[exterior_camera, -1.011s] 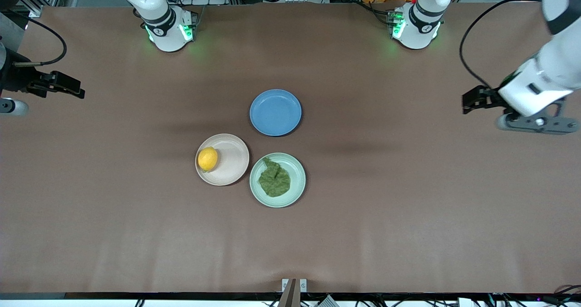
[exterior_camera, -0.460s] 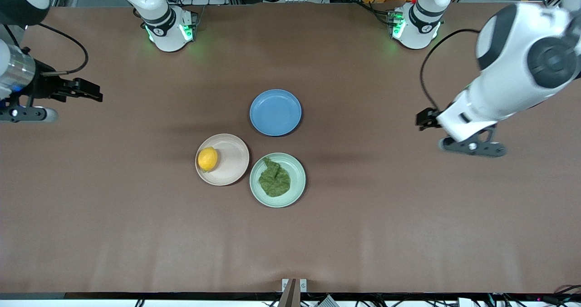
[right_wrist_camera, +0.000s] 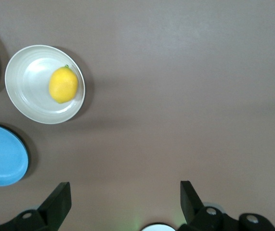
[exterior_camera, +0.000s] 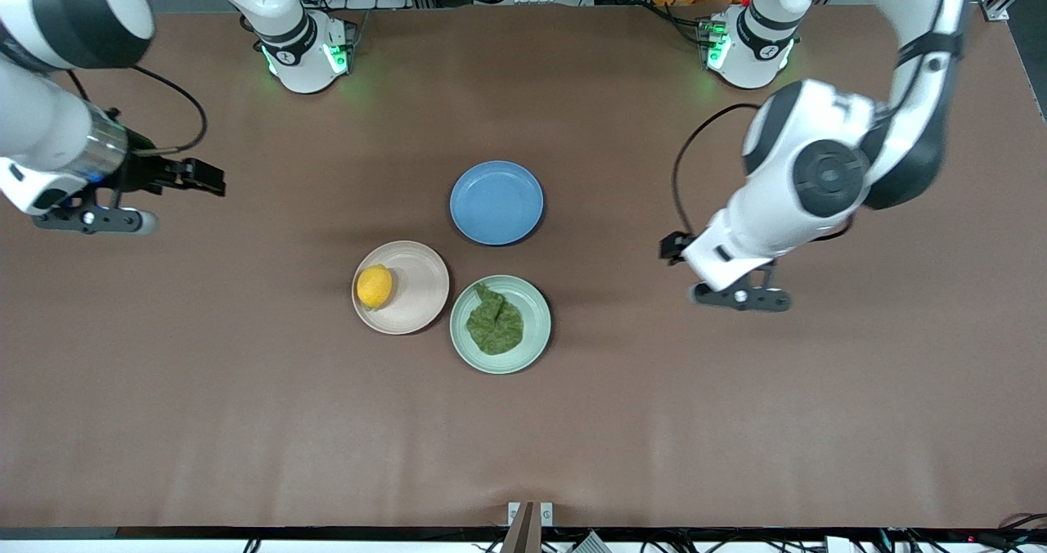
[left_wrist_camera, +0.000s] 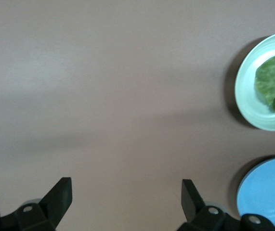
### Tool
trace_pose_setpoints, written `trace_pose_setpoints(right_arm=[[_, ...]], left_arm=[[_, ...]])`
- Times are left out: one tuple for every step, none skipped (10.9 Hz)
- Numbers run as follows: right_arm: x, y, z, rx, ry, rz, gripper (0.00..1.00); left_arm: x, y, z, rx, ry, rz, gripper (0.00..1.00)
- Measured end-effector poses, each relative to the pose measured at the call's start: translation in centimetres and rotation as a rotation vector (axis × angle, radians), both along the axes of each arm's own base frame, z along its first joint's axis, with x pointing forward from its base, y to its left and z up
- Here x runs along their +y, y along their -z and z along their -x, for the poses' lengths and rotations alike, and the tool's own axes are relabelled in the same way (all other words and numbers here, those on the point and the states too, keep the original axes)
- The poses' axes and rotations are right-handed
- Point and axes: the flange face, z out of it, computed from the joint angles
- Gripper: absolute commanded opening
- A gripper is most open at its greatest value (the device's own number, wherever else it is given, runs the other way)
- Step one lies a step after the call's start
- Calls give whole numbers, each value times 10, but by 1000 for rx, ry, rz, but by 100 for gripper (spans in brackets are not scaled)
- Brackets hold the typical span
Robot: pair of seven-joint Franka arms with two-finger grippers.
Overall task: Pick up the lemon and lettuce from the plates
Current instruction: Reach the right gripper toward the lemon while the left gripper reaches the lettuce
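The yellow lemon [exterior_camera: 375, 285] lies on the beige-pink plate [exterior_camera: 421, 287], at the plate's edge toward the right arm's end. The dark green lettuce [exterior_camera: 494, 324] lies on the mint green plate [exterior_camera: 536, 316] beside it. My left gripper [exterior_camera: 672, 247] is open and empty over bare table, toward the left arm's end from the mint plate. My right gripper [exterior_camera: 208, 178] is open and empty over bare table, toward the right arm's end from the beige plate. The left wrist view shows the lettuce [left_wrist_camera: 274, 89]. The right wrist view shows the lemon [right_wrist_camera: 63, 84].
An empty blue plate [exterior_camera: 496, 202] sits farther from the front camera than the two plates, close to both. The brown table [exterior_camera: 245, 422] stretches wide around the three plates. The arm bases [exterior_camera: 304, 54] stand along the table's edge farthest from the front camera.
Both arms have swung in from the table's ends toward the plates, the left arm by more. Both grippers stay open and empty. The plates, lemon and lettuce have not moved.
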Motion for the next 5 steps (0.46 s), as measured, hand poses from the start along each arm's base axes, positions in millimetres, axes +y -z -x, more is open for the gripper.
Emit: trace_pose_setpoints(right_arm=[[10,10,-1,-11,12,4,100],[23,22,-2,-17,18,9,100],[36,35,-1,-12,26,14,100],[47,47,-1,-1,29,20,100],[59,57,-1,5,33,25,100]], left_arm=[[-17,12,1,-9,-10,10,100],[-32,23,1,-20,-17,22,100],[-47,36,1,-34,-19,37,100],[-63,51,2,-42,-32,55,100],[-78,65,3,-49,-48,65,100]])
